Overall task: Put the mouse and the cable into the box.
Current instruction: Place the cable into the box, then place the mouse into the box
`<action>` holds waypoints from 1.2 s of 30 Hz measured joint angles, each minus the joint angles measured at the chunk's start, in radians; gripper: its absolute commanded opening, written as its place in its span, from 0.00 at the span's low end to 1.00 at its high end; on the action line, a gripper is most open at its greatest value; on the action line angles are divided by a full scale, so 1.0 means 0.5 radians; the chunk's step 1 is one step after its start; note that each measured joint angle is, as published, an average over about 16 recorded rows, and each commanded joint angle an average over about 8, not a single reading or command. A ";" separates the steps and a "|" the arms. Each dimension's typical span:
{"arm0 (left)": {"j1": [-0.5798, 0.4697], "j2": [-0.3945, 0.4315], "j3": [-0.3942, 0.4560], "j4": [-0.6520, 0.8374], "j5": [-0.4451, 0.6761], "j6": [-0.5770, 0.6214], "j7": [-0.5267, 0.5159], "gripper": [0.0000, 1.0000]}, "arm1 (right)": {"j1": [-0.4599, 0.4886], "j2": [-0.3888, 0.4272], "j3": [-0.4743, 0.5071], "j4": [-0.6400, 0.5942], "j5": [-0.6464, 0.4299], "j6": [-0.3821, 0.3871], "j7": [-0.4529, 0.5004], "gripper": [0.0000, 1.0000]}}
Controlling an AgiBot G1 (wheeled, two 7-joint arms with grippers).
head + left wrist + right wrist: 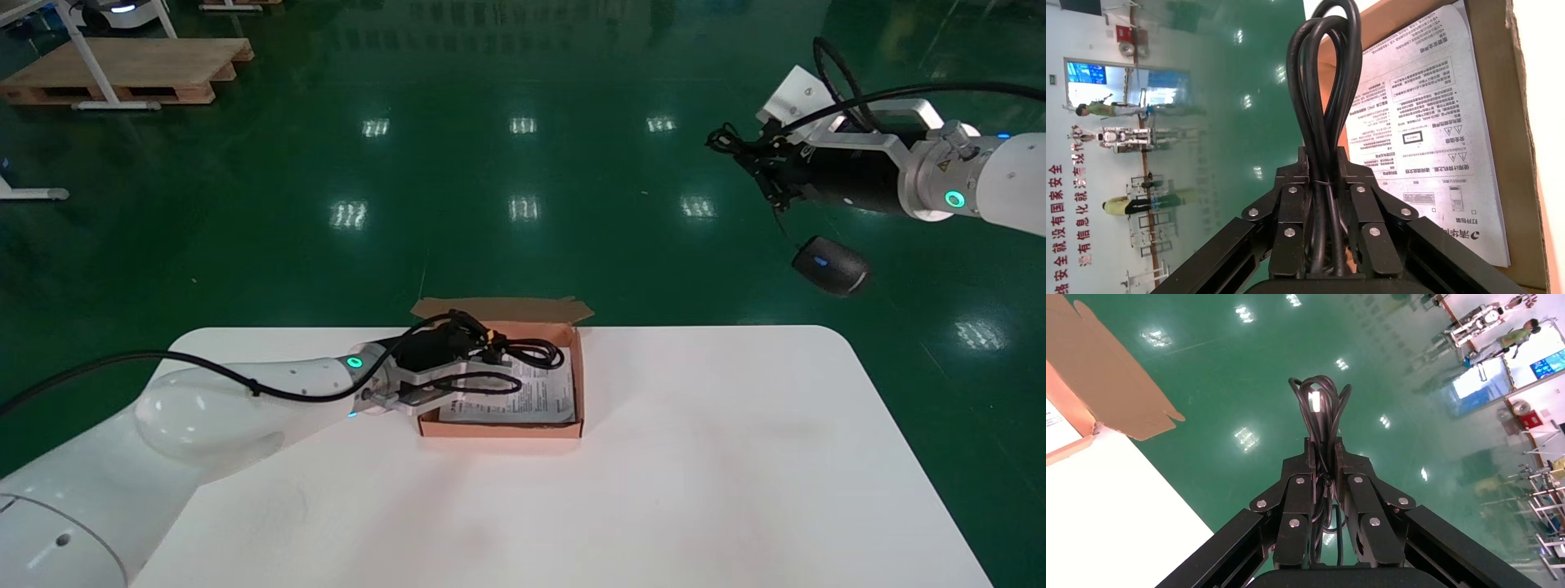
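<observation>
A white tabletop with rounded corners stands on a glossy green floor mirroring ceiling lights. A wooden pallet lies far back left. A printed instruction sheet lies flat.

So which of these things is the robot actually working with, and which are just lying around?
In the job: box; cable, clamped in the left gripper above the box; mouse, dangling on its cord from the right gripper.
Just there: leaflet inside the box; white table; wooden pallet on the floor.
</observation>
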 measured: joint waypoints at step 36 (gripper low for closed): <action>0.001 -0.030 0.000 -0.011 0.012 -0.065 -0.117 1.00 | 0.001 0.000 0.000 -0.002 0.001 0.001 -0.002 0.00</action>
